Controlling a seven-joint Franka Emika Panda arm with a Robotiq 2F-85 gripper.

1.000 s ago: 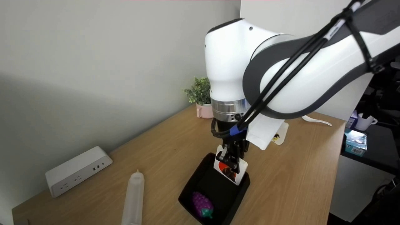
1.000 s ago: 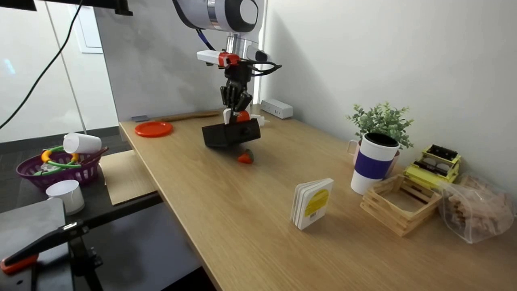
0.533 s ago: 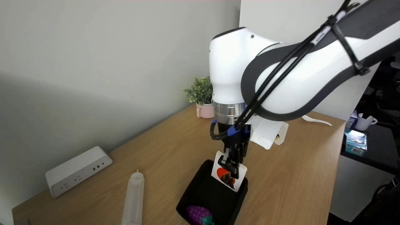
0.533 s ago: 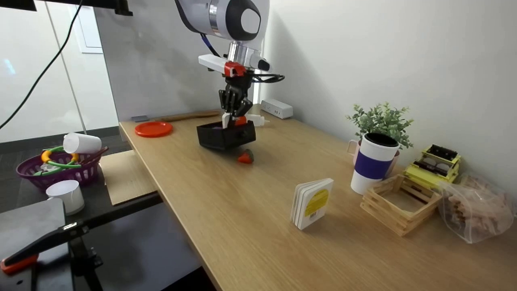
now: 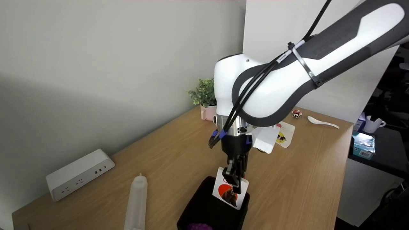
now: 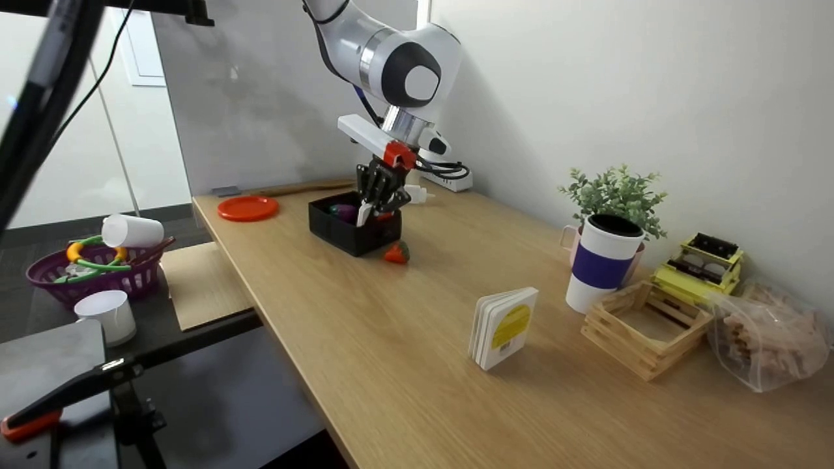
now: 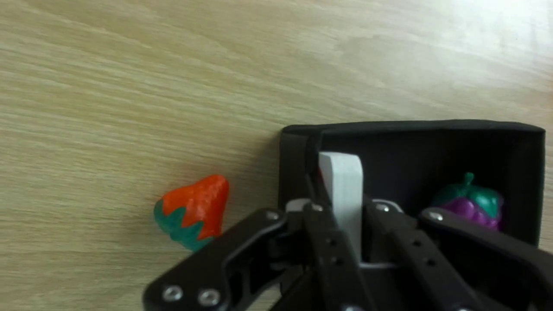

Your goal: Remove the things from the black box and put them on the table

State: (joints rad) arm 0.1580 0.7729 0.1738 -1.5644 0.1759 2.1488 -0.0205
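The black box sits flat on the wooden table; it also shows in the other views. My gripper is shut on a small white book with an orange picture. The book stands upright inside one end of the box, close against the wall; whether a finger pinches that wall too, I cannot tell. A purple fruit with green leaves lies at the box's opposite end. A red-orange strawberry lies on the table just outside the box.
In an exterior view are a red plate, a standing white book with a yellow oval, a tall cup, a wooden crate and a bag. A squeeze bottle and a power strip lie beside the box.
My gripper has moved down with the white book. The black box, tilted with one end raised a second ago, has come down level onto the table. The strawberry has not moved.
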